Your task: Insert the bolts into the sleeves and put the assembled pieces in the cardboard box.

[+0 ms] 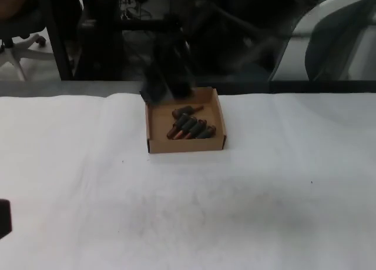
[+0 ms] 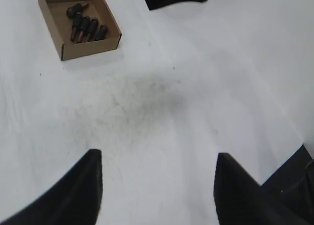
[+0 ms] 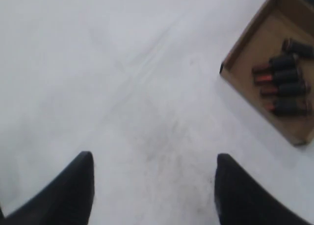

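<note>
The cardboard box (image 1: 187, 145) stands near the middle of the table's (image 1: 264, 193) far edge, with several assembled pieces (image 1: 191, 127) lying inside. The left hand (image 2: 158, 159) and right hand (image 3: 153, 159) hang spread and empty, well apart from it. Filling looks complete; any retreat should pass wide of the box.

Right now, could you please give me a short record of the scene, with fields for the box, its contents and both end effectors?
Box: cardboard, open-topped, standing on the bench toward its far side
Pieces: about five, dark, lying close together inside the box
Left end effector: open, holding nothing, over bare bench, apart from the box
Right end effector: open, holding nothing, over bare bench, apart from the box
Bench: white cover
</note>
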